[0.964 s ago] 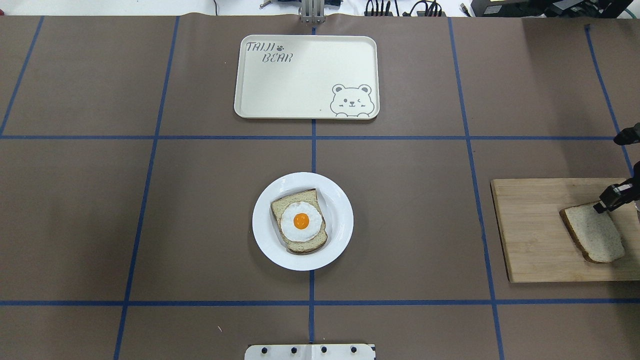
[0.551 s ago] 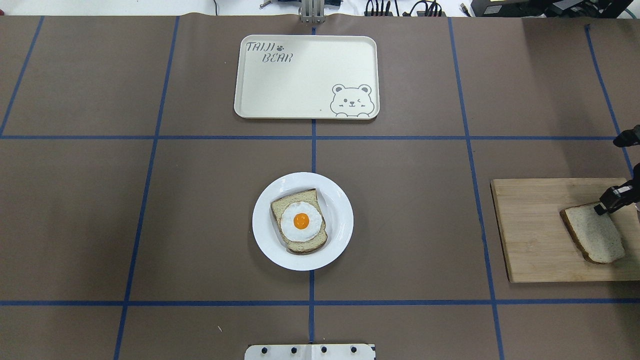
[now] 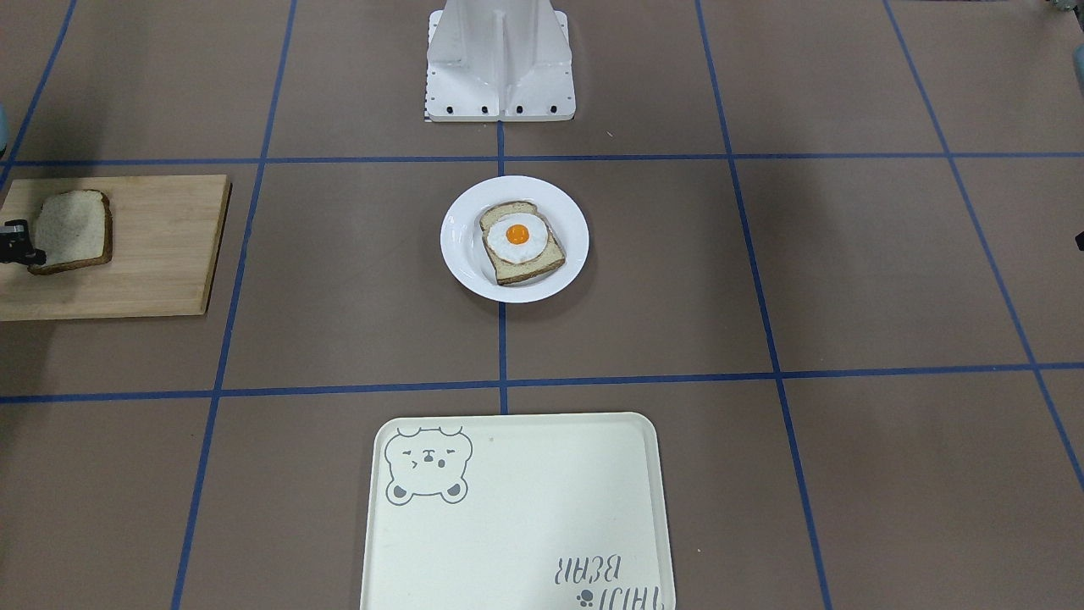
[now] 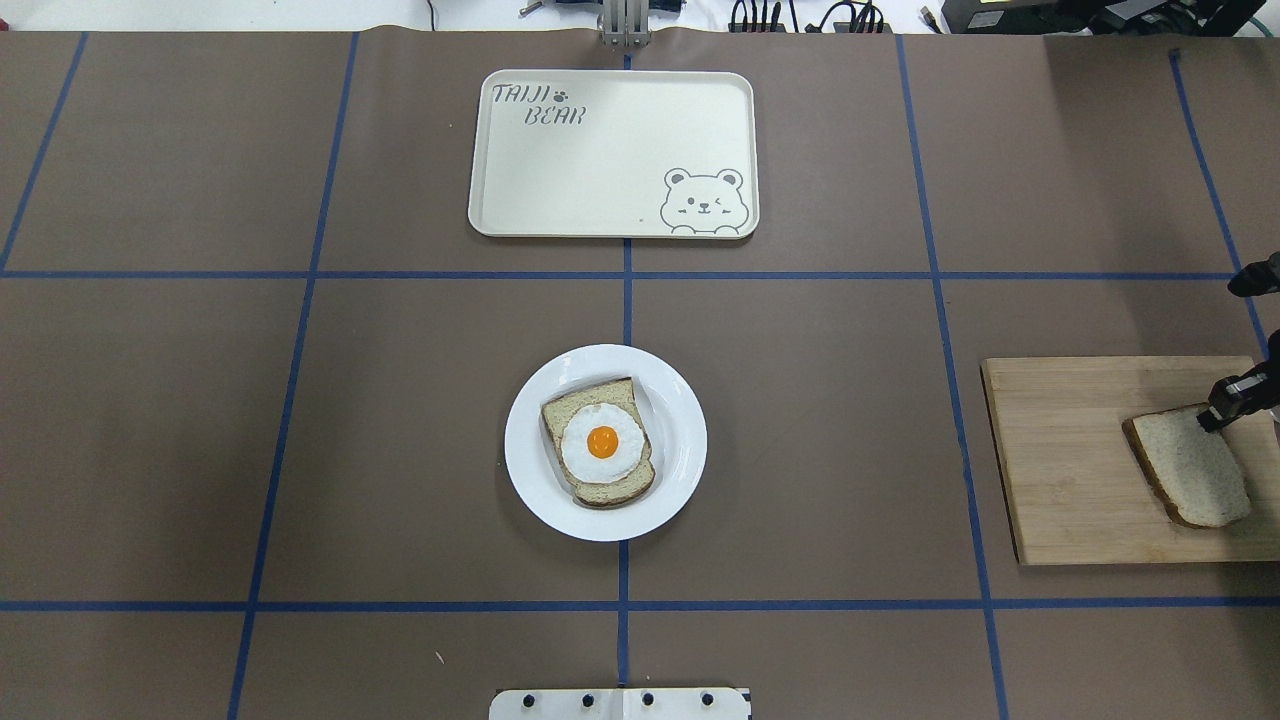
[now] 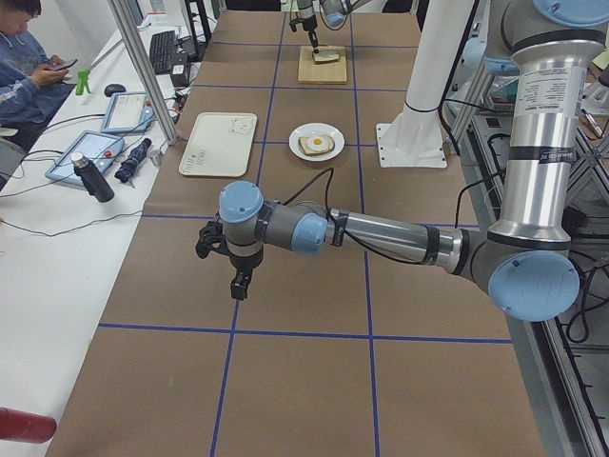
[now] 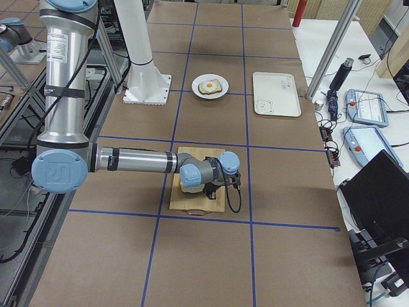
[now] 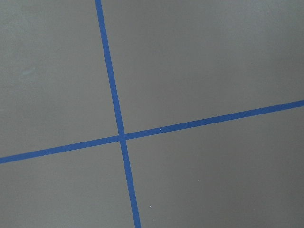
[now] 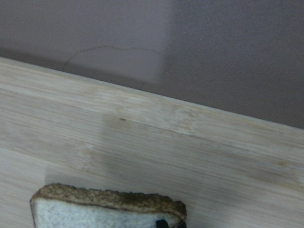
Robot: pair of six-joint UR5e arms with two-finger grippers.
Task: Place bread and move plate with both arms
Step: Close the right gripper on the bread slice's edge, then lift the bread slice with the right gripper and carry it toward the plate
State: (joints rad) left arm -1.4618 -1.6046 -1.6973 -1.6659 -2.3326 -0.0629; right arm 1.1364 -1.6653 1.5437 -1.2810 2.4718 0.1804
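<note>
The plain bread [image 4: 1190, 470] lies on a wooden cutting board [image 4: 1060, 460] at the table's right edge. My right gripper [image 4: 1220, 412] is shut on its far corner, and that corner is slightly raised. In the right wrist view the bread's crust [image 8: 109, 202] shows at the bottom, with a black fingertip on it. The white plate [image 4: 520, 440] sits at the table's centre and holds a bread slice with a fried egg [image 4: 602, 442]. My left gripper [image 5: 238, 284] hovers over bare table far to the left; I cannot tell if it is open or shut.
A cream tray with a bear drawing [image 4: 600, 150] lies beyond the plate on the centre line. The white base stand [image 3: 500, 59] is on the robot's side of the plate. Blue tape lines cross the brown table cover.
My right gripper has moved slightly right at the bread's far corner, and that corner has shifted with it. The plate and tray have not moved.
</note>
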